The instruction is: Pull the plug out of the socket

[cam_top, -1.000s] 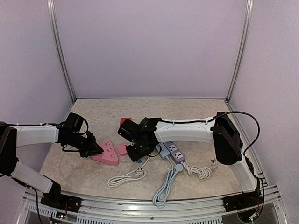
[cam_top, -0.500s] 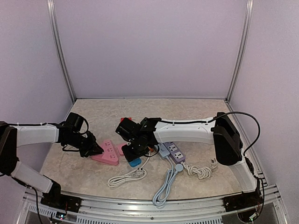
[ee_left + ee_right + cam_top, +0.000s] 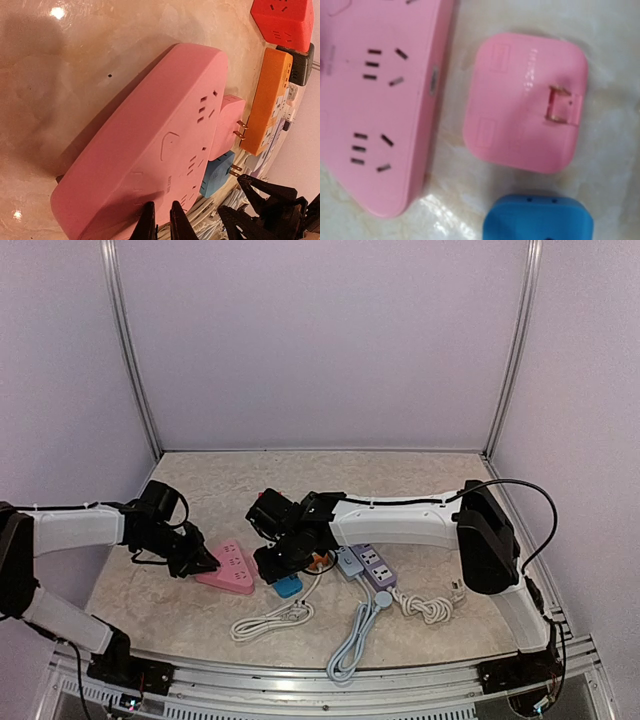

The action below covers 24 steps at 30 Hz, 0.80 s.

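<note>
Lying beside the pink socket (image 3: 375, 100), the plug (image 3: 525, 102) bears unreadable embossed lettering.

The top external view looks from high behind the near edge, down and forward over the beige marbled desk (image 3: 420, 480), far enough off to take in all of it. The left wrist view sits low and close over the desk, rolled sideways, facing along the flat pink triangular plastic socket block (image 3: 145, 150) toward the right claw (image 3: 232, 195). The right wrist view looks straight down from very near. All three share that block, and the two wrist views also share the square pink plastic plug (image 3: 525, 102) just beside it.
</note>
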{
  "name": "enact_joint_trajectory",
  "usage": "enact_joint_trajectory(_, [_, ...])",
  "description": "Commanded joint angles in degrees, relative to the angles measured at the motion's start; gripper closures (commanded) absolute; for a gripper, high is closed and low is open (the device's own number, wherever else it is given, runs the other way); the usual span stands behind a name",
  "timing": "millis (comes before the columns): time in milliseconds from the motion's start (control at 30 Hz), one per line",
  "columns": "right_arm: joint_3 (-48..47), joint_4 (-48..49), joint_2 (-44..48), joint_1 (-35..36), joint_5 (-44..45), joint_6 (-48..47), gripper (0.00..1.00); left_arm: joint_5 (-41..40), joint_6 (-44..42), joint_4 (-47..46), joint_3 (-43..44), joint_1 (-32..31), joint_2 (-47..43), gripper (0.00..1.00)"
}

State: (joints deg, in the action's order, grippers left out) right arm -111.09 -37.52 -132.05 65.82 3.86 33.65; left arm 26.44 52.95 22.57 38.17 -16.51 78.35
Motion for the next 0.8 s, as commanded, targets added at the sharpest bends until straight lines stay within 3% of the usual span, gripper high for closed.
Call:
enact_joint_trajectory(0, [1.82, 2.82, 3.79, -0.83, 0.28, -0.42, 0.48, -3.74, -1.13, 7.65, 0.82, 0.20, -1.06, 0.89])
enact_joint_trajectory(133, [3.39, 4.36, 6.04, -1.76, 1.69, -0.51, 0.37, -4.37, -1.89, 9.34, 3.14, 0.07, -3.54, 0.86])
enact_joint_trajectory(433, [13.56, 11.81, 16.11, -4.56, 5.99, -0.51, 0.11, -10.06, -8.33, 18.50, 14.38, 0.09, -11.31, 0.69])
enact_joint_trajectory(500, [16.99, 13.86, 19.27, -5.22, 8.17, -0.56, 0.09, -10.94, -9.62, 19.69, 16.55, 0.09, -13.18, 0.58])
enact_joint_trajectory(700, [31.53, 21.80, 33.22, -10.32, 15.29, -0.09, 0.06, -14.56, -12.86, 20.80, 20.36, 0.09, -18.39, 0.02])
enact_joint_trajectory(767, [37.12, 25.23, 38.36, -12.58, 17.84, -0.21, 0.05, -16.64, -13.49, 21.20, 21.44, 0.24, -19.27, 0.01])
